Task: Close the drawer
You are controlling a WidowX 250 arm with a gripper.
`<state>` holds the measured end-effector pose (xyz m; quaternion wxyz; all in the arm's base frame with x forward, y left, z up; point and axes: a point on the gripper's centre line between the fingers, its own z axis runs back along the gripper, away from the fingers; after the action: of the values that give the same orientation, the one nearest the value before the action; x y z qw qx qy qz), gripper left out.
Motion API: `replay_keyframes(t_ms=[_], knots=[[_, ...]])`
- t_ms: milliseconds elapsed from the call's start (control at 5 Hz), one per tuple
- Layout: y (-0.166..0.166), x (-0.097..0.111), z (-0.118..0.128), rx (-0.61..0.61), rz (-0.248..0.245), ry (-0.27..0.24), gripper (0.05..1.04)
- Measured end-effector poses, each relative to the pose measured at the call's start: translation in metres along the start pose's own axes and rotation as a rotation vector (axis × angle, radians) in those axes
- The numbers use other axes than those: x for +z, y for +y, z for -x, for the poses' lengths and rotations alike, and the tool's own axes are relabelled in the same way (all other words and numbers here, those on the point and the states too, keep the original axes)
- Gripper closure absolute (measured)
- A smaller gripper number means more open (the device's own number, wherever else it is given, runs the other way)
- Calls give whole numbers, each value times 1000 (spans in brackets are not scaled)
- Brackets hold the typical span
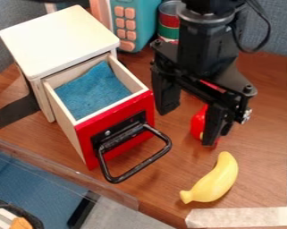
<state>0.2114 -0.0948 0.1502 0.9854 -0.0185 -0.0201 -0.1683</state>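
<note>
1. We see the wooden tabletop [262,112] under the drawer and spreading out to its right in the camera view.
2. We find the black gripper [189,125] hanging down just to the right of the drawer. Its two fingers are spread well apart, with nothing pinched between them, and they point down toward the tabletop.
3. We have a small cabinet [59,38] with a pale, flat top directly behind the drawer, holding the drawer's back end.
4. We see the drawer [84,139] itself pulled out of the cabinet, so that its inside lies open to view. It has pale wooden sides and a red front.
5. We notice a teal toy [146,27] with rows of orange-pink buttons standing upright beyond the drawer, near the cabinet.
6. We see a blue cloth [94,91] lying inside the drawer.
7. We make out a black loop handle [142,163] fixed to the drawer's front and sticking outward.
8. We see a strip of pale tape [241,218] on the tabletop, in front of the drawer and off to its right.
9. We have a yellow banana [214,179] to the right of the drawer's front, nearer the camera than the gripper.
10. We see a red object [198,121] to the right of the drawer, partly hidden behind one finger, so we cannot tell its full shape.
</note>
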Motion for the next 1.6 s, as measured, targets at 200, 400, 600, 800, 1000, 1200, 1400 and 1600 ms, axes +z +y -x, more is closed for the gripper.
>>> replay_keyframes(t_ms=[200, 400, 600, 800, 1000, 1200, 1400, 1600], knots=[[0, -5, 2, 10, -1, 15, 83], [2, -13, 10, 135, -8, -7, 83], [-3, -21, 17, 239, -20, -30, 83], [-9, -32, 25, 380, -45, -84, 83], [-14, -48, 31, 488, -49, -119, 83], [-21, -71, 36, 556, -83, -150, 83], [-17, -84, 39, 660, -110, -178, 83], [-8, -94, 42, 793, -138, -221, 83]])
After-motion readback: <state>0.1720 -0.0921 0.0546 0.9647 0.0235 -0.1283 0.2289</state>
